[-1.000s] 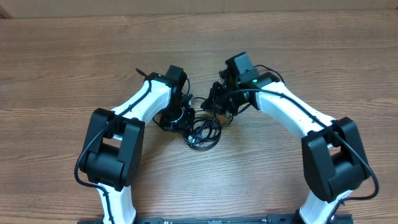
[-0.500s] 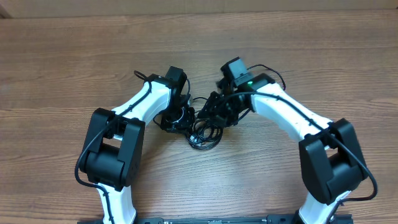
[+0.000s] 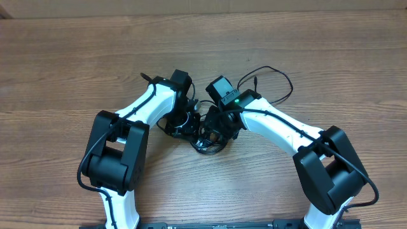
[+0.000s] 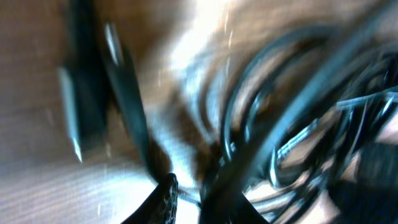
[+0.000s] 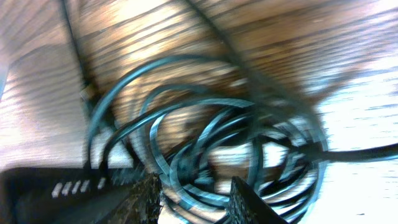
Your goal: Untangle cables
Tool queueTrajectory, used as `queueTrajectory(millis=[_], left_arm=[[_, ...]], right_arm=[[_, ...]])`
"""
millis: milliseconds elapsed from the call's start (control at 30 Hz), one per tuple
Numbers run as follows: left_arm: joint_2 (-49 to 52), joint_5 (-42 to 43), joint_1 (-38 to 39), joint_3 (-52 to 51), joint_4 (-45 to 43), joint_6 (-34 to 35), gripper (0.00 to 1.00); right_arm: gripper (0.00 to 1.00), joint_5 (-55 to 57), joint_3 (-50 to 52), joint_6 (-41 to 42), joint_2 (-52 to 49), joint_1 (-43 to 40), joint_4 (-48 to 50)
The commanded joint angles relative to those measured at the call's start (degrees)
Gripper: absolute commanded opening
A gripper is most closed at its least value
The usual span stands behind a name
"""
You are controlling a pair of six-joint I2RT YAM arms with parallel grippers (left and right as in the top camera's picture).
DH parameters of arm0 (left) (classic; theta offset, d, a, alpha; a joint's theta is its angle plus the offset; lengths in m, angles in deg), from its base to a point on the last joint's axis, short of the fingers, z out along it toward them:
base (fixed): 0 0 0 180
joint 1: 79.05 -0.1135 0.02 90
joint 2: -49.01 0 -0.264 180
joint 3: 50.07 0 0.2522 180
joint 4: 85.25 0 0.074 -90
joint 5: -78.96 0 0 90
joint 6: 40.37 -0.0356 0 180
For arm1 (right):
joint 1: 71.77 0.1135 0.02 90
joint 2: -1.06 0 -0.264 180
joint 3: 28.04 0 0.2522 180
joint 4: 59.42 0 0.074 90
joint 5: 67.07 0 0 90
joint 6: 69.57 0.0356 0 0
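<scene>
Overhead view: both arms reach in from the bottom corners and meet just below the centre of the frame, over the wooden table (image 3: 63, 63).
Cables: the cables (image 3: 211, 141) lie as a small dark coil of overlapping loops just below centre, right under the two wrists and partly hidden by them.
Left gripper: the left gripper (image 3: 186, 122) is down at the left edge of the coil. From above it is too dark to read, and its own camera is badly blurred, but its jaws stand a little apart.
Right gripper: the right gripper (image 3: 216, 130) sits directly over the coil, touching or just above it.
Left wrist view: blurred black loops (image 4: 280, 112) fill the right half. Two dark straight pieces lie apart at the upper left on the wood.
Right wrist view: the coil (image 5: 211, 137) fills the frame. The two fingers (image 5: 148, 193) at the bottom edge stand apart, with several loops running between them.
Loose strand: a thin black strand (image 3: 289, 86) arcs over the table at the upper right of centre. I cannot tell whether it belongs to the arm.
</scene>
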Motion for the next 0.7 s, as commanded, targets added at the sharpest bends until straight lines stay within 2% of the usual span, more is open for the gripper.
queueTrajectory(millis=[0,67,167,267,400,467,667], left_arm=[[0.48,-0.26,-0.46,4.48,3.54,-5.68,0.24],[0.48,-0.79,-0.79,7.96,6.75,-6.45,0.25],[0.48,-3.82,-0.96,13.09,10.73,-6.4,0.28],[0.48,-5.75,-0.94,16.26,11.41,-6.38,0.36],[0.66,-5.77,-0.24,15.91,7.98,-6.34,0.39],[0.76,-5.75,0.35,14.99,6.88,-6.32,0.47],[0.98,-5.62,2.89,10.99,4.46,-6.38,0.49]], right_arm=[[0.34,1.57,0.33,-0.24,1.16,-0.68,1.92],[0.27,-2.45,0.17,-3.76,1.16,-1.33,3.82],[0.27,-9.57,-0.68,-9.6,1.18,-2.91,5.6],[0.3,-10.62,-0.79,-9.62,1.16,-4.42,4.52],[0.32,-8.35,-0.79,-6.45,1.16,-5.66,0.15],[0.35,-6.88,-0.72,-5.92,1.16,-6.08,-1.86],[0.37,-5.81,0.52,-5.95,1.16,-5.75,-5.51]])
